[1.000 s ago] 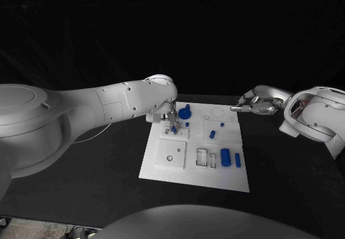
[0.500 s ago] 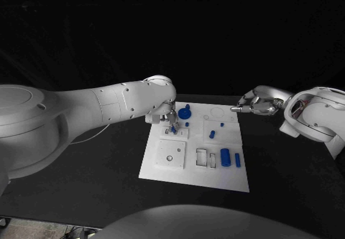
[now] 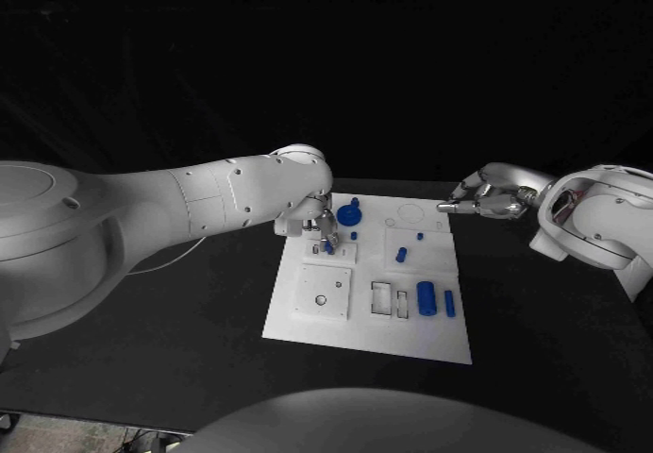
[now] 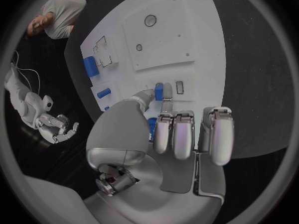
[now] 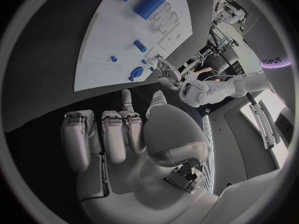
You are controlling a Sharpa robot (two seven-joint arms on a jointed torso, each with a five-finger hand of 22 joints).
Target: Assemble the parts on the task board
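The white task board (image 3: 302,323) lies in the middle of the black table. My left hand (image 3: 317,223) hovers over its far left part. Its thumb and a finger pinch a small blue part (image 3: 329,245), which stands on end at a small raised plate. In the left wrist view the same blue part (image 4: 159,91) sits between the fingertips of that hand (image 4: 181,134), beside a narrow slot (image 4: 179,87). My right hand (image 3: 486,202) hangs just off the board's far right corner. Its fingers are curled in and hold nothing, as the right wrist view of it (image 5: 118,134) also shows.
On the board lie a round blue knob (image 3: 350,214), a short blue peg (image 3: 403,254), a thick blue cylinder (image 3: 427,297) and a slim blue bar (image 3: 450,303). A square plate with a hole (image 3: 324,291) and two rectangular slots (image 3: 391,300) sit nearer me.
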